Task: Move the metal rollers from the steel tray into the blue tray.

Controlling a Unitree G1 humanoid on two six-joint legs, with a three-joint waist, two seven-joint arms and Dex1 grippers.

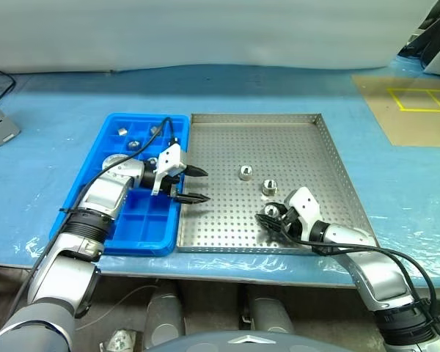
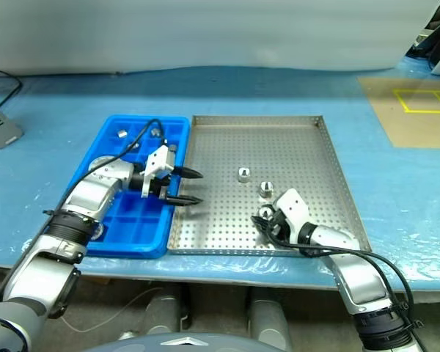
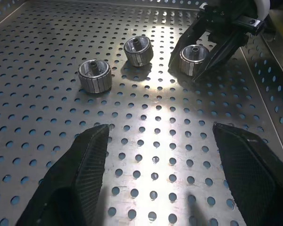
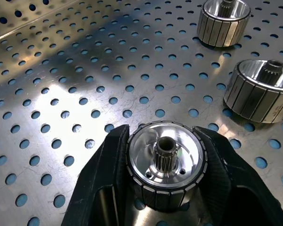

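Pale blue table covering (image 1: 73,242) lies under the steel tray (image 1: 308,147). Touching its left rim sits the blue tray (image 1: 136,231), with some metal rollers (image 1: 122,131) inside. On the steel tray, the right gripper (image 4: 166,181) clamps 1 roller (image 4: 166,162); 2 rollers (image 1: 244,173) stand near. The left gripper (image 1: 196,185) hangs wide apart over its left edge.

Both arms are built of rounded silver-grey metal segments joined by black ribbed rings. Each ends in a white plastic wrist block carrying a claw of two black fingers. The left claw (image 1: 196,184), at centre left of the frame, has slim tapered fingers with pointed tips; a black cable loops over its wrist. The right claw (image 1: 271,217), at lower right, trails black cables along the forearm. Seen close, the finger pads (image 3: 75,174) show a fine woven texture.
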